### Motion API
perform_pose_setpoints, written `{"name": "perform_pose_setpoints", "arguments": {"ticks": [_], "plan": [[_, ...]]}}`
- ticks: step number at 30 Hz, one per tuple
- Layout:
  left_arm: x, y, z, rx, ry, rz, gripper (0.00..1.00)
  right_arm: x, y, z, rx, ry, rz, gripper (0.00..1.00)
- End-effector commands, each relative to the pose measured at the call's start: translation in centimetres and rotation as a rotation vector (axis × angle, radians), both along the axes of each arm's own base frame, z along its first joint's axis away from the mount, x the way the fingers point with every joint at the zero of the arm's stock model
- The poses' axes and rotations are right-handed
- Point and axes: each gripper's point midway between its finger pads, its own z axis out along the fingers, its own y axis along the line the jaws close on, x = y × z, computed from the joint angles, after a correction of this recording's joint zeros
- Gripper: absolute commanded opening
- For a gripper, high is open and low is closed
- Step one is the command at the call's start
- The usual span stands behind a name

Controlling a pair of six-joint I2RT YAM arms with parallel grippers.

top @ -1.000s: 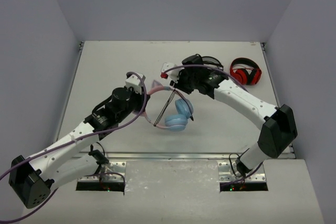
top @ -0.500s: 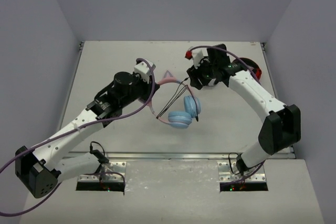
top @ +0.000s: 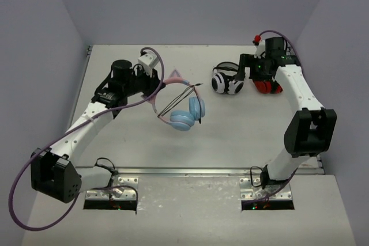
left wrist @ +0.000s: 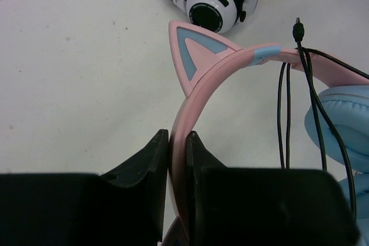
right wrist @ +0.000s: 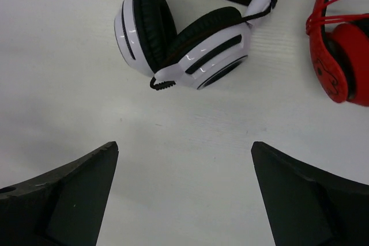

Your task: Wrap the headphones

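headphones (top: 183, 119): located on the left-centre part of the table (top: 242, 136), well apart from the two other sets at the far right. the pink headband (left wrist: 199, 87) arches from the left gripper toward the centre of the table, with one cat ear (left wrist: 193, 56) standing up from it. both light blue ear cups (top: 196, 108) sit side by side at the near end of the band. whether the cups touch the table cannot be determined from the top view.

cable (left wrist: 286, 102): thin, black. several strands cross the headband just beside its blue slider section and run down past an ear cup. the plug (left wrist: 298, 27) points up just beyond the band, free of both grippers.

left gripper (left wrist: 177, 145): fingers closed onto the headband, one pad on each side of the pink band, with no visible gap. grip point is on the band below the cat ear.

right gripper (right wrist: 184, 151): fingers spread wide, nothing between them. it hangs over bare table at the far right, close to the white-and-black headphones (right wrist: 190, 44), which lie on the table with their cord bundled at the headband. the red-and-black headphones (right wrist: 340, 61) lie just beside them to the right. the right gripper touches neither set.
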Motion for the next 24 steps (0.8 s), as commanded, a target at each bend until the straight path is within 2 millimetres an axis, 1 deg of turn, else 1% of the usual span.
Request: {"name": "perform_pose_setpoints", "arguments": {"ticks": [1, 2, 3, 4, 5, 6, 7, 8, 9, 10, 11, 12, 13, 14, 15, 16, 17, 18, 19, 20, 21, 22, 23, 24], "plan": [[1.1, -1.3, 3.6, -0.094, -0.103, -0.169, 0.01, -1.6, 0.9, 5.5, 0.07, -0.086, -0.083, 0.99], [1.3, -1.5, 3.2, -0.1, -0.092, -0.193, 0.01, -1.8, 1.3, 6.3, 0.094, -0.114, -0.073, 0.99], [1.7, -1.7, 2.4, -0.099, -0.072, -0.208, 0.01, -2.3, 2.5, 7.2, 0.155, -0.133, -0.03, 0.99], [1.7, -1.9, 2.4, -0.099, -0.083, -0.239, 0.01, -3.4, 3.2, 8.0, 0.206, -0.15, -0.018, 0.99], [1.7, -2.1, 2.2, -0.1, -0.084, -0.256, 0.01, -3.5, 4.1, 8.7, 0.25, -0.184, 0.007, 0.99], [1.9, -2.4, 2.0, -0.103, -0.082, -0.27, 0.0, -4.1, 5.0, 9.1, 0.276, -0.192, 0.028, 0.99], [2.0, -2.5, 2.2, -0.102, -0.091, -0.282, 0.01, -4.8, 5.5, 8.5, 0.286, -0.18, 0.04, 0.99], [2.3, -2.7, 2.7, -0.101, -0.107, -0.292, 0.01, -5.5, 5.9, 9.4, 0.293, -0.206, 0.048, 0.99], [2.9, -2.9, 2.2, -0.094, -0.099, -0.296, 0.01, -6.2, 6.5, 9.6, 0.301, -0.213, 0.067, 0.99], [3.3, -3.0, 2.1, -0.084, -0.106, -0.305, 0.0, -7.1, 6.8, 8.7, 0.32, -0.194, 0.077, 0.99], [3.9, -3.2, 2.4, -0.079, -0.124, -0.32, 0.01, -7.9, 7.0, 10.3, 0.354, -0.254, 0.078, 0.99], [4.5, -3.6, 0.8, -0.067, -0.093, -0.351, 0.0, -9.1, 7.2, 8.9, 0.37, -0.233, 0.079, 0.99], [5.8, -3.9, -0.5, -0.04, -0.094, -0.375, 0.0, -9.7, 7.6, 9.5, 0.409, -0.255, 0.092, 0.99], [6.4, -4.1, -1.4, -0.024, -0.09, -0.391, 0.0, -11.2, 7.8, 10.6, 0.431, -0.296, 0.11, 0.99], [6.6, -4.2, -2.6, -0.008, -0.075, -0.419, 0.0, -12.4, 8.1, 9.3, 0.446, -0.268, 0.118, 0.99], [7.4, -4.3, -3.6, 0.031, -0.099, -0.443, 0.0, -13.2, 8.4, 9.3, 0.463, -0.274, 0.132, 0.99], [8.3, -4.4, -6.4, 0.052, -0.053, -0.452, 0.0, -14.1, 8.7, 9.3, 0.476, -0.275, 0.154, 0.99], [9.3, -4.3, -6.8, 0.074, -0.045, -0.455, 0.0, -14.9, 8.8, 9.1, 0.48, -0.277, 0.162, 0.99], [10.3, -4.3, -7.7, 0.116, -0.062, -0.476, 0.0, -16.2, 8.8, 8.9, 0.48, -0.295, 0.18, 0.99], [10.6, -4.3, -11.3, 0.133, 0.033, -0.491, 0.0, -17.0, 8.6, 8.5, 0.472, -0.289, 0.175, 0.99], [12.3, -4.6, -10.3, 0.162, -0.023, -0.523, 0.0, -18.2, 8.4, 8.3, 0.47, -0.313, 0.179, 0.99], [13.0, -4.8, -13.2, 0.169, 0.033, -0.547, 0.0, -18.9, 8.4, 8.1, 0.47, -0.325, 0.187, 0.99], [13.0, -4.9, -13.9, 0.168, 0.074, -0.564, 0.0, -19.6, 8.3, 7.0, 0.461, -0.313, 0.186, 0.99], [14.4, -5.3, -12.6, 0.181, 0.01, -0.594, 0.0, -20.4, 8.1, 7.5, 0.449, -0.361, 0.2, 0.99]]}}
